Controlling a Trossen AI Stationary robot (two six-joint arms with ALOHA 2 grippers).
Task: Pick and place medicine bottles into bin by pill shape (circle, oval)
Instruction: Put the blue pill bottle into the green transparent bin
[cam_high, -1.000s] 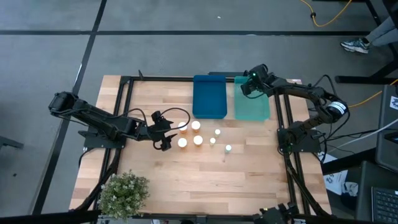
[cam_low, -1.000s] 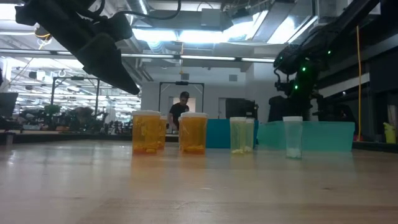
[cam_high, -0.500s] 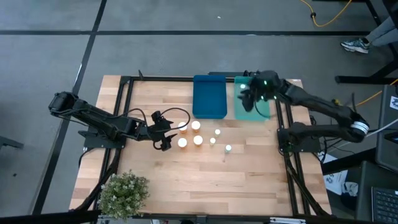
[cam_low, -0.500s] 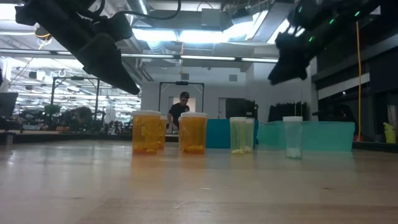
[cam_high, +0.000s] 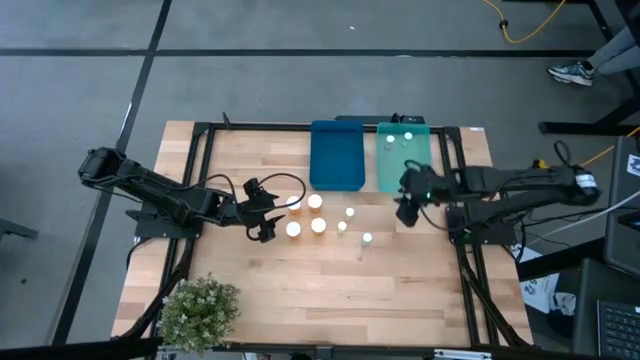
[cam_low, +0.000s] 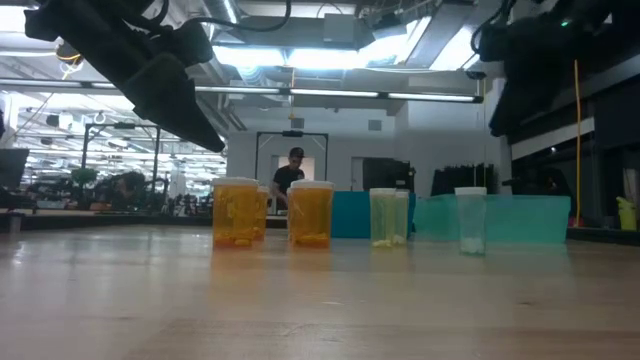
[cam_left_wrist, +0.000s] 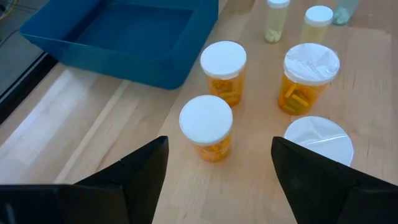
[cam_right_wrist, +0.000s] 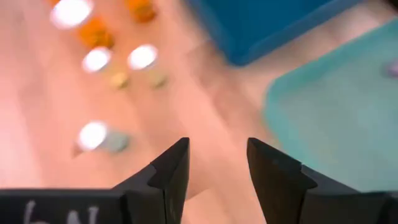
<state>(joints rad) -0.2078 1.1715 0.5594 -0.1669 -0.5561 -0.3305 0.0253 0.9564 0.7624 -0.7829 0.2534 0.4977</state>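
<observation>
Four amber bottles with white caps (cam_high: 305, 214) stand in a cluster at the table's middle, and they also show in the left wrist view (cam_left_wrist: 222, 70). Three small pale bottles (cam_high: 349, 212) stand to their right, the nearest one (cam_high: 367, 239) apart from the others. Two small bottles (cam_high: 397, 138) lie in the teal tray (cam_high: 405, 172), beside the dark blue tray (cam_high: 336, 158). My left gripper (cam_high: 264, 211) (cam_left_wrist: 217, 180) is open and empty just left of the amber cluster. My right gripper (cam_high: 406, 209) (cam_right_wrist: 217, 163) is open and empty above the table just near of the teal tray.
A potted plant (cam_high: 200, 311) stands at the near left corner. A black frame (cam_high: 205, 150) runs along the table's sides. In the low view a person (cam_low: 292, 170) stands far off in the room behind the table.
My right gripper has swung from above the teal tray's far end toward the table's near edge, past the tray's near end, and now hangs over bare wood right of the pale bottles. The bottles have not moved.
</observation>
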